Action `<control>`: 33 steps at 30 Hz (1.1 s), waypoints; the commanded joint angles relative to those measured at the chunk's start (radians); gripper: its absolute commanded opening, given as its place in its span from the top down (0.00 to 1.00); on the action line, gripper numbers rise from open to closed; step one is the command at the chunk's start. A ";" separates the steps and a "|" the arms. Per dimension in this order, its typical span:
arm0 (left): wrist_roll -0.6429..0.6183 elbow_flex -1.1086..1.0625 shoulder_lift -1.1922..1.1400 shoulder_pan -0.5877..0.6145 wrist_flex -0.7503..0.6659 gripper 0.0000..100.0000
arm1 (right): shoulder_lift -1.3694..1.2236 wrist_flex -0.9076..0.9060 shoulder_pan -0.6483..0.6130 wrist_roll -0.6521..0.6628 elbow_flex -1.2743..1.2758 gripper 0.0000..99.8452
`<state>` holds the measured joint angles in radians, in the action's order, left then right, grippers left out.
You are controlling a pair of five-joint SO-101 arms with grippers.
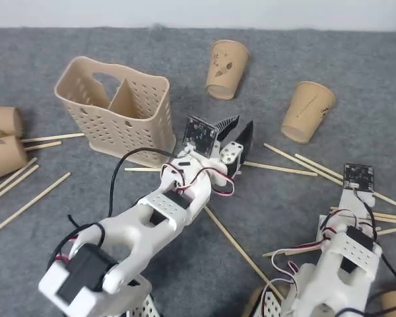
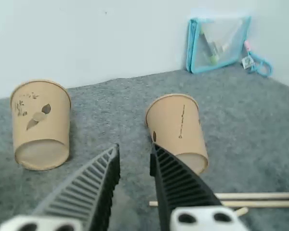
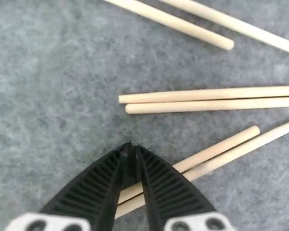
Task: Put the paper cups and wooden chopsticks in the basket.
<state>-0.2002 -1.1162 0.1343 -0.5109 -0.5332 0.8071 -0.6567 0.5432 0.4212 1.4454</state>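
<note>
On fuzzy grey carpet (image 2: 260, 125), left gripper (image 2: 135, 148) apart before 2 tapered paper cups (image 2: 41, 125) (image 2: 177, 127), right gripper (image 3: 129, 147) together.

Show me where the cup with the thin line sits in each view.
High view: cup at right, right of the left gripper.
Left wrist view: cup just beyond the open left gripper.
Right wrist view: looks down at chopsticks by the right gripper.
Shared landmark: the leaf-print cup, its neighbour in high and left wrist views.
</note>
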 commanded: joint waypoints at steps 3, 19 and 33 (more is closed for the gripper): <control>0.057 -0.042 0.149 0.046 0.055 0.90 | 0.022 0.019 -0.015 -0.009 -0.008 0.99; 0.048 -0.180 0.709 0.476 0.457 0.90 | 0.022 0.134 -0.148 -0.008 0.012 0.99; -0.046 -0.275 0.773 0.606 0.503 0.90 | 0.022 0.203 -0.105 -0.023 -0.009 0.99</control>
<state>-0.1757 -1.3970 0.8784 0.0813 -0.0315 0.8071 -0.4741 0.4266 0.4212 1.4730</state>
